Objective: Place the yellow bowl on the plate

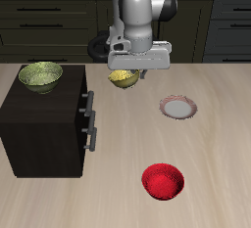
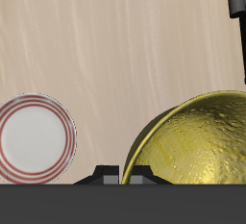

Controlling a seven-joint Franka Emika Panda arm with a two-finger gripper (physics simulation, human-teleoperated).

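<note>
The yellow bowl hangs in my claw, my fingers pinched shut on its rim, lifted clear of the table toward the back of it. From my own eye the bowl fills much of the view, its bright yellow lip curving round a speckled golden inside, and the plate sits apart from it with bare wood between the two. In the exterior view the plate lies at about four o'clock from the bowl, nearer the table's front edge, and the stretch between them is open tabletop. The plate is small, round and flat, pale in the middle with pinkish-red rings at its rim. Farther toward the front edge, at about five o'clock from the bowl, rests the red bowl, well apart from the plate. At eight o'clock from the bowl stands a dark cabinet with handled drawer fronts facing the open table, and its near top corner comes close beside the bowl. On the cabinet's top, at about nine o'clock from the yellow bowl, sits the olive-green patterned bowl. The table is light wood with a fine grain, and behind it runs a row of dark kitchen cupboards.
</note>
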